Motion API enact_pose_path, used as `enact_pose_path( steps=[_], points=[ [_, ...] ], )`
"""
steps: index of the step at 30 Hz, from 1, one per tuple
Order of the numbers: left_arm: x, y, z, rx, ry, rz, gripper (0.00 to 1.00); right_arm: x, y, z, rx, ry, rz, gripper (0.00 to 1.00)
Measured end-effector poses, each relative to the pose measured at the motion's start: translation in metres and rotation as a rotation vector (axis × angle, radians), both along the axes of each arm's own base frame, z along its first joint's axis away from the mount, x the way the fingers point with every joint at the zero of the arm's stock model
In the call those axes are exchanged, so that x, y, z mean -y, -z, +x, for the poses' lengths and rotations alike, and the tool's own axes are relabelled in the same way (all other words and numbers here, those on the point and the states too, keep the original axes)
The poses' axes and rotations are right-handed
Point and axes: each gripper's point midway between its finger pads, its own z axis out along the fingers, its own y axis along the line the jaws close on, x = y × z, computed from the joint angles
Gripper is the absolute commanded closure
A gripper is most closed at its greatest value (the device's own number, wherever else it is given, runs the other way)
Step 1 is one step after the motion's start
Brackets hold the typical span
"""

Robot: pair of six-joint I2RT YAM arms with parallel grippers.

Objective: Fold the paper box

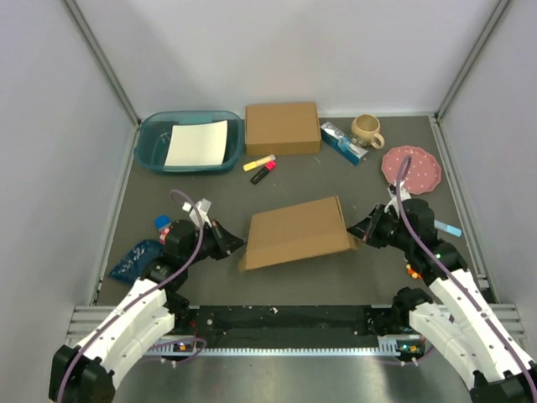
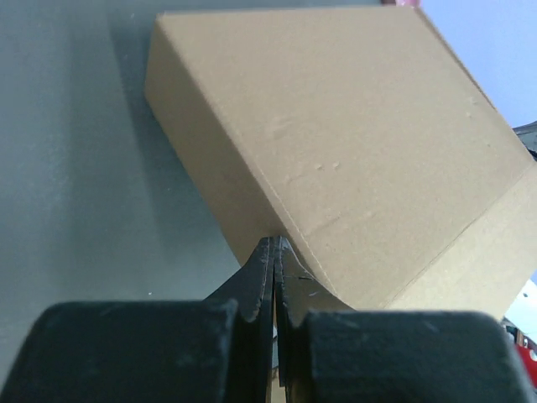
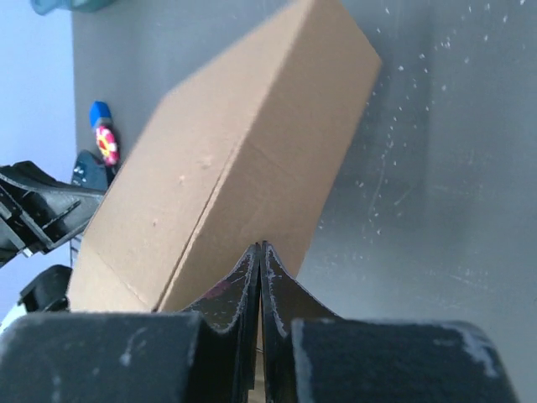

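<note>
The paper box [image 1: 298, 232] is an open brown cardboard box held askew above the middle of the dark table. My left gripper [image 1: 237, 243] is shut, its tips pinching a flap at the box's left end. My right gripper [image 1: 354, 228] is shut too, pinching a flap at the box's right end. In the left wrist view the box [image 2: 336, 143] fills the frame above the closed left gripper [image 2: 275, 239], which pinches a flap. In the right wrist view the closed right gripper [image 3: 260, 245] holds the box [image 3: 226, 159] by a flap. A thin cardboard flap sits between each pair of fingers.
At the back stand a teal basin [image 1: 147, 147] holding a white sheet, a smaller brown cardboard box [image 1: 282, 128], a yellow marker [image 1: 258, 162], a red marker [image 1: 263, 173], a blue-white carton [image 1: 344, 143], a beige mug [image 1: 367, 129] and a pink plate [image 1: 411, 168]. A blue packet [image 1: 134, 259] lies near left.
</note>
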Motion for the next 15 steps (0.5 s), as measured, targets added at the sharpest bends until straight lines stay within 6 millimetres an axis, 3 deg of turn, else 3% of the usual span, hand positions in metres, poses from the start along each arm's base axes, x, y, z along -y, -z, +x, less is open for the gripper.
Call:
enact_pose_path(
  steps=[5, 15],
  points=[
    [0.002, -0.030, 0.003, 0.040, 0.006, -0.015, 1.00, 0.002, -0.024, -0.002, 0.040, 0.006, 0.011, 1.00],
    [0.005, -0.080, 0.012, 0.125, -0.002, -0.054, 1.00, 0.008, -0.022, -0.019, -0.010, 0.010, -0.003, 1.00]
  ],
)
